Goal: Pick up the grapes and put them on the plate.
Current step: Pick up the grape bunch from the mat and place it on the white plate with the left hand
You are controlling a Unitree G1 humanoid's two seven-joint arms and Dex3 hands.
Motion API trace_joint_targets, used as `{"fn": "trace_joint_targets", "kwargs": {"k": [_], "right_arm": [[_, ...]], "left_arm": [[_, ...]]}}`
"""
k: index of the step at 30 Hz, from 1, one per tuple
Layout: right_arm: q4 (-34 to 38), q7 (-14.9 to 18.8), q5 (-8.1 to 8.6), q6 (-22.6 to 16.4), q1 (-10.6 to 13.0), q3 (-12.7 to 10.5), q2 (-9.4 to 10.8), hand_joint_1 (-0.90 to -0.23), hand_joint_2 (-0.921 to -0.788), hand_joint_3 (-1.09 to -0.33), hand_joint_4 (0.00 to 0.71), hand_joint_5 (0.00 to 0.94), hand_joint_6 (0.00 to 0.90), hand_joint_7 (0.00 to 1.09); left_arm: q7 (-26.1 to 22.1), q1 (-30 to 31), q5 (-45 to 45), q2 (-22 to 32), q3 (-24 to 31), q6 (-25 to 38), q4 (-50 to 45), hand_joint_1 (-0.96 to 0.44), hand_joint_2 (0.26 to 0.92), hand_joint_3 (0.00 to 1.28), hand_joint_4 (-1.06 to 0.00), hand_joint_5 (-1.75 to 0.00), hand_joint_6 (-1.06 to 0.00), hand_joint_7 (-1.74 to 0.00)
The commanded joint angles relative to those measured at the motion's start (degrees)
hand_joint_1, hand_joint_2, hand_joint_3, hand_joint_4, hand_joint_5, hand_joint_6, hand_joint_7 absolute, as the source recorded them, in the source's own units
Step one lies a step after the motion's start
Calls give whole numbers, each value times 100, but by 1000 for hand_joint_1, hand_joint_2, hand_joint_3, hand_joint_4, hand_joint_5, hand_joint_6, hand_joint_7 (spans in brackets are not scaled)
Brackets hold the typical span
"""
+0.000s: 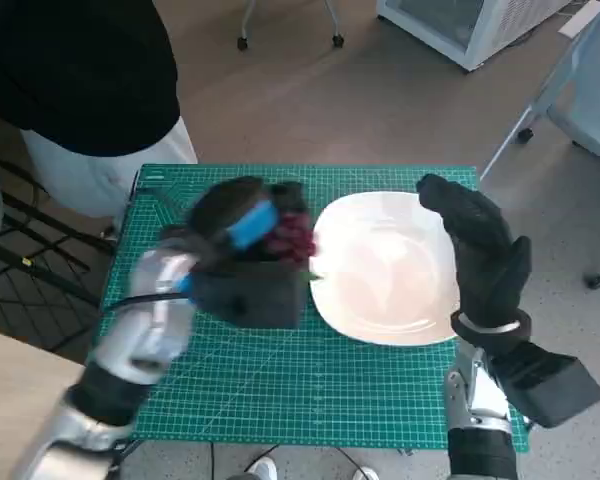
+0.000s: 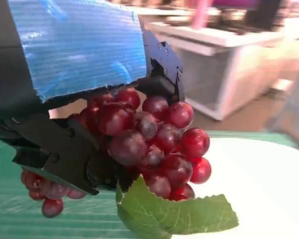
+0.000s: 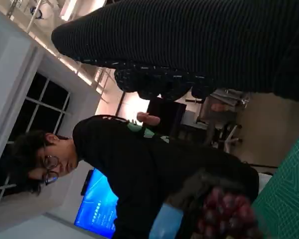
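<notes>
My left hand [image 1: 242, 232] grips a bunch of dark red grapes [image 1: 292, 236] and holds it above the green mat, just left of the white plate's [image 1: 390, 300] edge. In the left wrist view the grapes [image 2: 149, 144] hang between the black fingers [image 2: 65, 159], with a green leaf [image 2: 174, 211] below them and the plate [image 2: 269, 179] beyond. My right hand [image 1: 480, 250] hovers over the plate's right rim, fingers apart and holding nothing. The right wrist view shows the glove [image 3: 199, 45] and the blurred grapes [image 3: 226, 214] in the distance.
The green cutting mat [image 1: 280, 380] covers the small table. A person in a black top [image 1: 70, 70] stands at the table's far left corner and appears in the right wrist view [image 3: 139, 164]. A chair base [image 1: 290, 30] and a white cabinet [image 1: 470, 25] stand on the floor beyond.
</notes>
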Motion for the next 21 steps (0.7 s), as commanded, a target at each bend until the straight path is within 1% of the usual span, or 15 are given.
{"fn": "trace_joint_targets", "kwargs": {"k": [1, 8, 12, 15, 21], "right_arm": [[-96, -10, 49, 126, 146, -21, -19, -707, -921, -686, 358, 3, 27, 526], [-235, -26, 88, 220, 222, -56, -38, -706, -921, -680, 360, 3, 39, 509], [-291, -28, 105, 223, 271, -79, -57, -702, -921, -676, 362, 3, 57, 481], [-326, -37, 110, 205, 309, -100, -70, -697, -921, -674, 363, 4, 64, 471], [-292, -24, 117, 100, 345, -165, -81, -687, -921, -670, 366, 3, 90, 428]], "left_arm": [[-55, -619, 68, -344, -231, -105, 466, 2, 921, 141, -594, -1356, -574, -1123], [-8, -1177, -8, -823, -476, -368, 1260, 3, 921, 143, -573, -1426, -603, -1049], [-15, -1408, -64, -1055, -553, -512, 1662, 5, 921, 162, -532, -1492, -610, -1017], [-28, -1525, -124, -1195, -577, -609, 1904, 5, 921, 173, -513, -1516, -606, -1017], [-42, -1590, -268, -1387, -574, -772, 2171, 5, 921, 182, -510, -1518, -587, -1039]]}}
